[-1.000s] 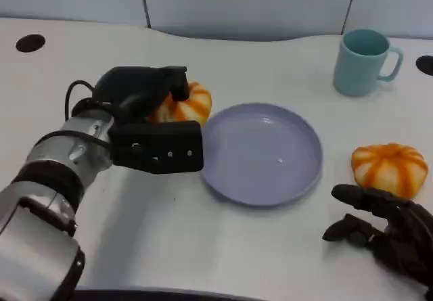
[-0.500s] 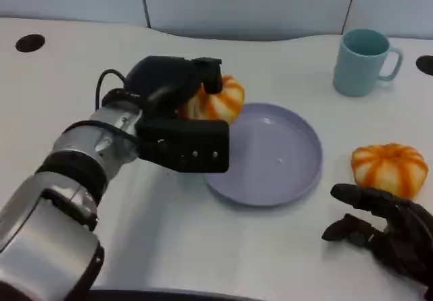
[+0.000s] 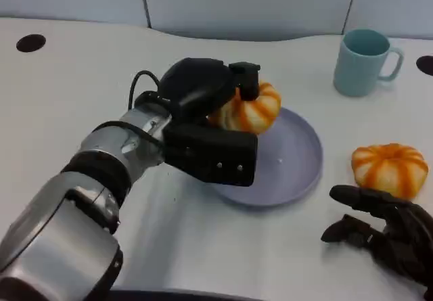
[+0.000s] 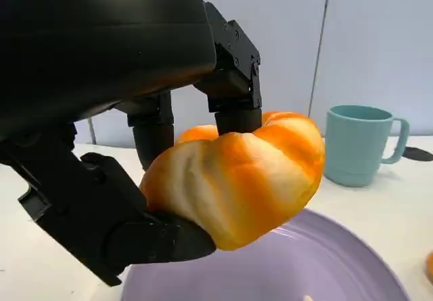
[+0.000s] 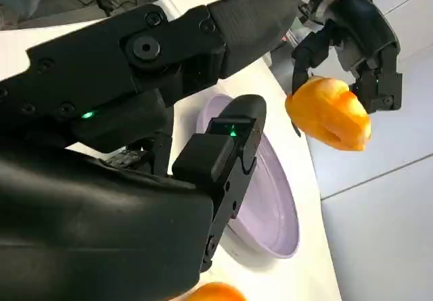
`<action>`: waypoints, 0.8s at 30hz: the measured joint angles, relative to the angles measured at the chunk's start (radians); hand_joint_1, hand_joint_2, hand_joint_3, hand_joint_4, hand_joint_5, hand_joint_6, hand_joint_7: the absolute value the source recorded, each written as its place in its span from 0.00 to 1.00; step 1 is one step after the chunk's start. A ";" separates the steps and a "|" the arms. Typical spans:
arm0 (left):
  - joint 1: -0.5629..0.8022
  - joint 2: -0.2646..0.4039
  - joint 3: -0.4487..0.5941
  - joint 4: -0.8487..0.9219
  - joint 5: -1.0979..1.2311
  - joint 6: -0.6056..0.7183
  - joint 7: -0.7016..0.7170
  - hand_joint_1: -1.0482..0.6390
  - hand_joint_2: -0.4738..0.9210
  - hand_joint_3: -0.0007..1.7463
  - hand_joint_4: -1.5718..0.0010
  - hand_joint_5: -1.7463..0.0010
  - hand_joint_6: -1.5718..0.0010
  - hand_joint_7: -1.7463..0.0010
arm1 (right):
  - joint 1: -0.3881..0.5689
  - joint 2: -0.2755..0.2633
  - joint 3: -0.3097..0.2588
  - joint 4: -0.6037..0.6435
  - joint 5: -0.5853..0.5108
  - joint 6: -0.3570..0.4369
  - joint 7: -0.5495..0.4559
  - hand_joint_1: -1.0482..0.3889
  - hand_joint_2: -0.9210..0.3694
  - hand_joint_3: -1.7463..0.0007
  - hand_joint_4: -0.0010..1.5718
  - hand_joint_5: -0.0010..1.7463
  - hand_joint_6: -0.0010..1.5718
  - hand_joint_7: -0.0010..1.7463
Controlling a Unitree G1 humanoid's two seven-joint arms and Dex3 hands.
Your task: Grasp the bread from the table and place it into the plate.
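Over the last second I have carried the bread in my left hand from above the tabletop beside the plate to a spot above its near-left rim, the fingers pinching it from above and below so that it hangs clear of the surface. That puts the lift behind me, I judge, and leaves a short move inward, then lowering and letting go. My right hand stays half spread above the tabletop, holding nothing, near a second bread.
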 measured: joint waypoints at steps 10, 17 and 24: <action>-0.001 -0.037 -0.027 0.010 0.021 0.006 -0.016 0.49 0.75 0.65 0.44 0.00 0.58 0.00 | 0.000 0.001 0.001 -0.004 0.001 0.009 -0.002 0.45 0.00 0.93 0.35 0.62 0.61 0.01; -0.001 -0.048 -0.039 0.024 0.024 0.019 -0.032 0.49 0.76 0.64 0.44 0.00 0.57 0.00 | 0.000 0.005 0.001 -0.004 0.002 0.008 0.004 0.46 0.00 0.93 0.34 0.62 0.61 0.01; -0.001 -0.054 -0.038 0.027 0.022 0.023 -0.055 0.49 0.79 0.53 0.48 0.10 0.54 0.18 | 0.000 0.009 0.000 -0.007 0.004 0.016 0.007 0.46 0.00 0.93 0.34 0.62 0.61 0.01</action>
